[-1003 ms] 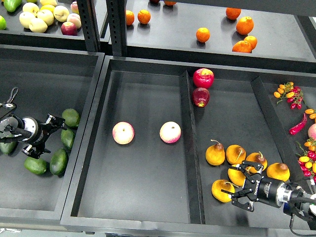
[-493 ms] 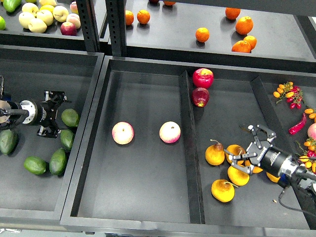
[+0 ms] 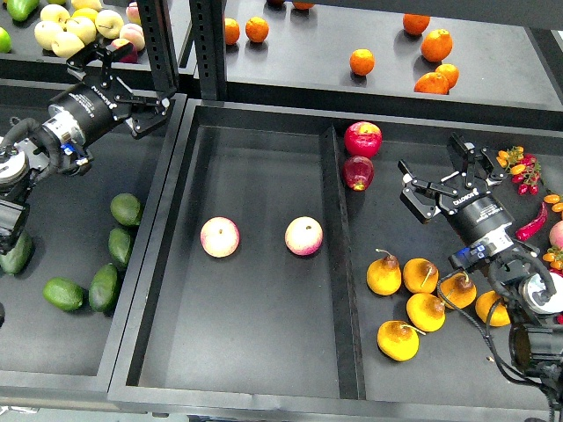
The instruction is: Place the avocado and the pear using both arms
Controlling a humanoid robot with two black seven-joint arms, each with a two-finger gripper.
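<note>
Left black two-finger gripper (image 3: 123, 75): spread wide, empty, raised far behind the smooth dark-green avocados (image 3: 126, 209); five counted. Right black two-finger gripper (image 3: 440, 180): spread, empty, raised behind the golden-yellow pears (image 3: 426, 310); six counted. Landmark: central black divider (image 3: 339, 264), avocados left, pears right. Risk judged: a neighbouring look-alike could be taken in the crowded pear cluster.

The small egg-shaped avocado with smooth dark green skin (image 3: 126, 209) lies on its side in the left tray, close against that tray's right wall, topmost of a little green cluster. Over in the right compartment, the plump golden-yellow pear with a dark brown blotch (image 3: 398, 340) rests tipped over, nearest the front edge, just below its yellow neighbours.
</note>
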